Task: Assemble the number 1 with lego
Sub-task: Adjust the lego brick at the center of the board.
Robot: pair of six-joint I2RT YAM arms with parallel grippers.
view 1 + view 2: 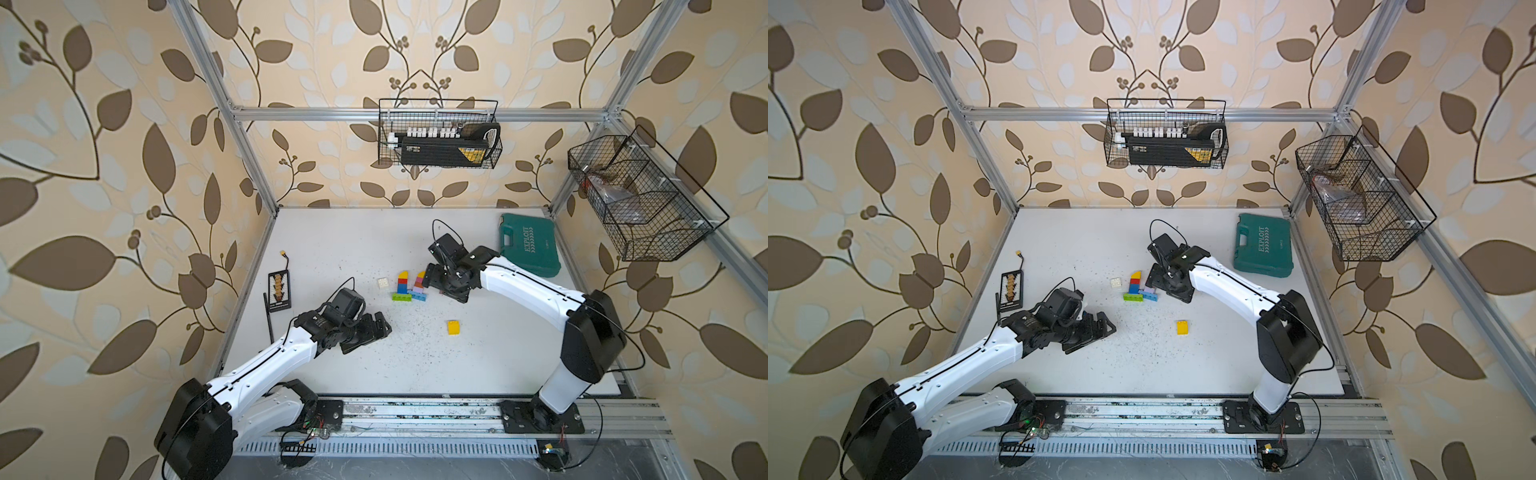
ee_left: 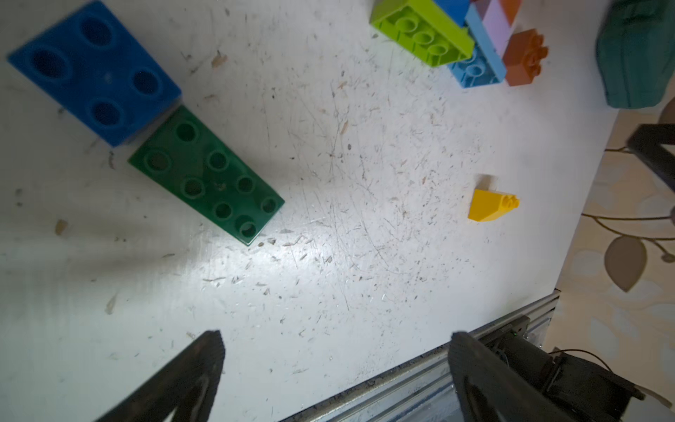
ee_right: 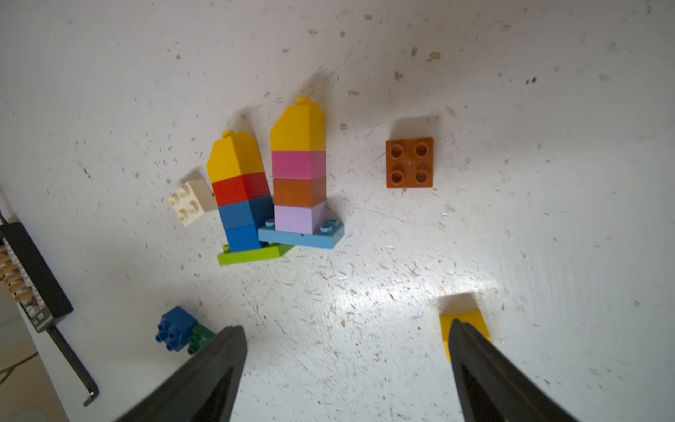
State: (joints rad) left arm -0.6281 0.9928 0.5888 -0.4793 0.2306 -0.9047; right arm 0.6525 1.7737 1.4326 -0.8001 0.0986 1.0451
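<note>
Hanging basket (image 1: 388,157) holds black box (image 1: 440,151) — side basket (image 1: 665,241), maybe bags (image 1: 613,192); lego (image 1: 403,284) outside.

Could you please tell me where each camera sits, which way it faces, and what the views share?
Top views: overhead, looking down at the whole table; left arm and right arm show.
Left wrist: on the left arm, looking past the open left tool at a blue brick and green brick; fingertips show.
Right wrist: on the right arm, looking down past the open right tool at the towers; fingertips show.
Shared: all views catch the towers and a loose yellow brick.
</note>
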